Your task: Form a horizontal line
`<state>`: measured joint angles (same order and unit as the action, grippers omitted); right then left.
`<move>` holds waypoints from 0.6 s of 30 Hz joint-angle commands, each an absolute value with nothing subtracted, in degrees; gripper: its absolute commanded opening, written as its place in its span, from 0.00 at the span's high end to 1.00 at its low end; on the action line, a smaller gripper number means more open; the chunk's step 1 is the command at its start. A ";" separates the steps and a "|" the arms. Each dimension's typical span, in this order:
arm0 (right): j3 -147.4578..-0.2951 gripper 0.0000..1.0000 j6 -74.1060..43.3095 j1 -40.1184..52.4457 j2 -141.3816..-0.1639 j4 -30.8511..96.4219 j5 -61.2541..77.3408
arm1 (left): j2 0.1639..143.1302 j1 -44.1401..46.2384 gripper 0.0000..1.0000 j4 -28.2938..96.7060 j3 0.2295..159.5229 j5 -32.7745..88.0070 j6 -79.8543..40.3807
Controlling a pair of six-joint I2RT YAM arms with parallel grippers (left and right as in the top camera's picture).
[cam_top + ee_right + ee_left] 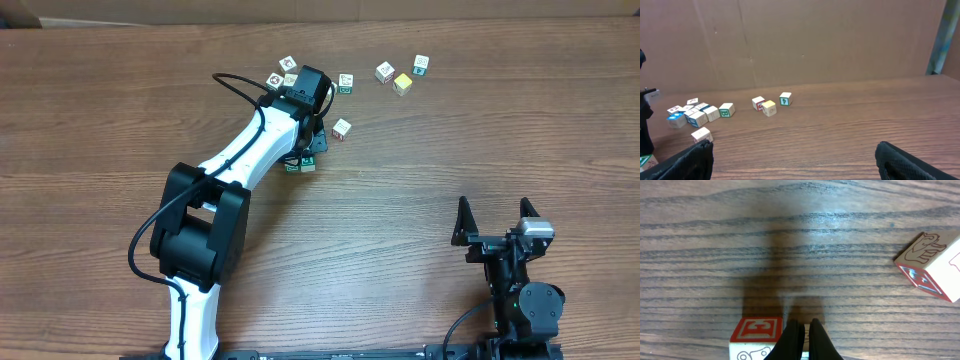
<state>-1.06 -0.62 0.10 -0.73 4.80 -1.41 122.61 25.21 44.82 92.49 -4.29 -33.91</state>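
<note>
The horizontal line (pixel 299 165) lies left of the middle of the table (pixel 450 150). We see only its green and teal faces showing from under the left arm (pixel 250 140); the rest is hidden. The left gripper (pixel 802 326) stands over it, fingers pressed together on nothing, tips just beside a red-faced cube (pixel 756 330). A loose cube (pixel 342 128) sits just right, a yellow-faced cube (pixel 402 83) farther right. Our right gripper (pixel 495 210) sits near right, fingers spread wide, empty

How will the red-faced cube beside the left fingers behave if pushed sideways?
The red-faced cube looks rigid and flat-sided, so it should slide, not roll. It seems small and light, so an off-centre push from the shut left gripper would probably spin it.
</note>
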 commanded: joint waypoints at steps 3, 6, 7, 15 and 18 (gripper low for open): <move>-0.45 0.00 -0.36 0.38 -0.16 4.69 -1.17 | 122.72 25.61 0.96 45.67 91.39 -2.90 -32.58; -0.45 0.00 -0.36 0.38 -0.16 4.69 -1.17 | 122.72 25.58 0.96 45.78 91.39 -2.90 -32.56; -0.45 0.00 -0.36 0.38 -0.16 4.69 -1.17 | 122.72 25.58 0.96 45.84 91.39 -2.92 -32.56; -0.45 0.00 -0.36 0.38 -0.16 4.69 -1.17 | 122.63 25.58 0.96 46.72 92.16 -3.18 -32.25; -0.45 0.00 -0.36 0.38 -0.16 4.69 -1.17 | 122.13 25.58 0.96 46.72 92.23 -3.38 -31.88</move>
